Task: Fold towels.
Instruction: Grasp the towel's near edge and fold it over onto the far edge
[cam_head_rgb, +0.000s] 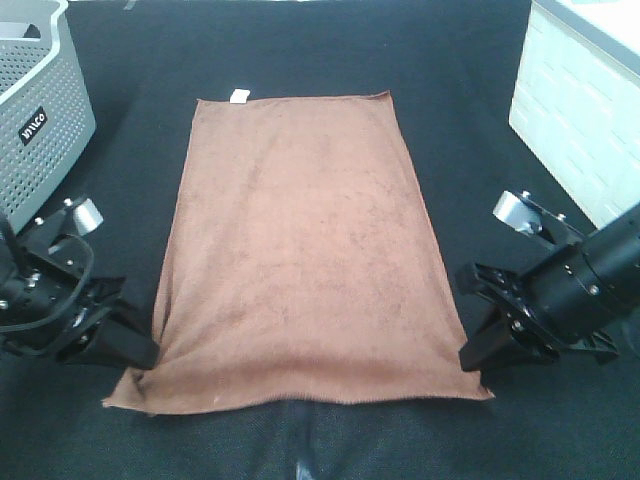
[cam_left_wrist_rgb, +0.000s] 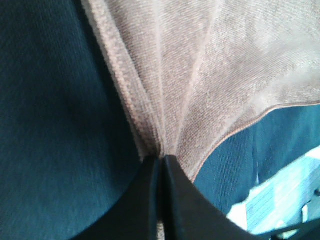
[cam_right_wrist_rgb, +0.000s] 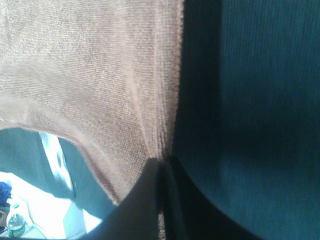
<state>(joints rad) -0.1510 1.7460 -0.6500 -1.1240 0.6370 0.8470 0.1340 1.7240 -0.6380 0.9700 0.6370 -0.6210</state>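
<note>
The reddish-brown towel (cam_head_rgb: 300, 250) lies spread flat on the black table, long side running away from me, with its small white tag (cam_head_rgb: 239, 96) on the far short edge. My left gripper (cam_head_rgb: 150, 355) is shut on the towel's near left edge, where the cloth bunches into pleats (cam_left_wrist_rgb: 165, 115). My right gripper (cam_head_rgb: 467, 357) is shut on the near right edge, where the hem gathers at the fingertips (cam_right_wrist_rgb: 150, 90). The near corners are slightly lifted and puckered.
A grey perforated basket (cam_head_rgb: 40, 110) stands at the far left. A white basket (cam_head_rgb: 575, 110) stands at the far right. The black table cloth (cam_head_rgb: 450, 60) surrounds the towel on all sides.
</note>
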